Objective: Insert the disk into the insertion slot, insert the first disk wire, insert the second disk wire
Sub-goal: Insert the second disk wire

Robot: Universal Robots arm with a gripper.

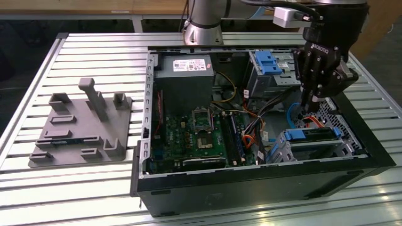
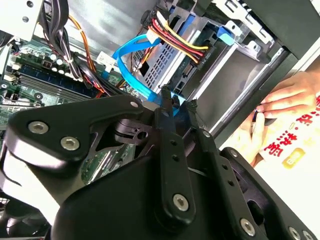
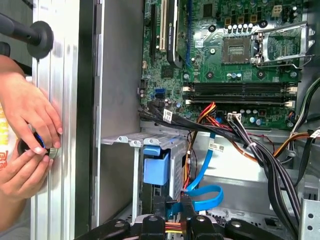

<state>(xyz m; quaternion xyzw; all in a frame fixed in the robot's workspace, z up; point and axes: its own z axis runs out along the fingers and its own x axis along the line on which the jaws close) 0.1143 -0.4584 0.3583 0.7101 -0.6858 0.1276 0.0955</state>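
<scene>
Gripper [image 1: 308, 106] reaches down into the open computer case [image 1: 251, 178] at the exterior view's right. In both wrist views its two fingers [image 2: 167, 107] are drawn close and pinch the plug end of the second disk wire [image 2: 127, 50], whose light-blue loop curls away from the tips.

Across the exterior view from its left, a grey moulded fixture [image 1: 82, 127] lies on the slatted metal table [image 1: 94, 47]. The case follows, with the green motherboard [image 1: 195, 136] flat on its floor. Near the case's right wall stands the insertion slot [image 1: 281, 151], and the disk [image 1: 312, 136] sits inside it in its blue carrier. The first disk wire [image 2: 175, 37] runs to the disk's rear edge, just beside the fingertips. In the first wrist view, a person's hands [image 3: 25, 120] rest on the table outside the case.
</scene>
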